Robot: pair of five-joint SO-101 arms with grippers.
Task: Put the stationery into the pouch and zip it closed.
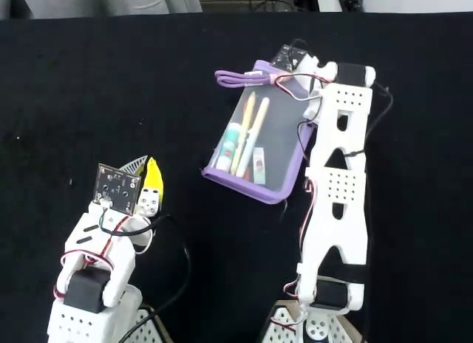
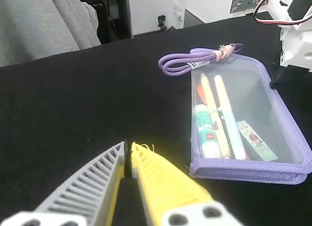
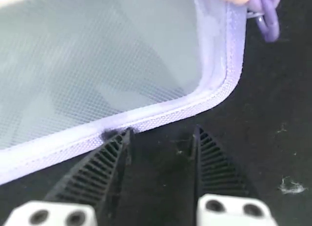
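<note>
Okay, left tool [image 2: 129,149]: fingers pressed together, empty, over the bare black table [image 2: 73,104]. Beyond it, toward the right arm and well apart, a purple-edged mesh pouch [image 2: 243,170] lies flat on the table. Stationery is inside: two pale pens [image 2: 207,99], a glue stick [image 2: 207,136] and a small eraser box [image 2: 253,141]. Purple strap loop [image 2: 178,64] sits at the pouch end farthest from the left tool. Right tool [image 3: 161,138]: fingers apart, gripping nothing, at the pouch's long edge near the strap corner, one fingertip [image 3: 119,141] right against the edging. Can't tell if the zip is shut.
</note>
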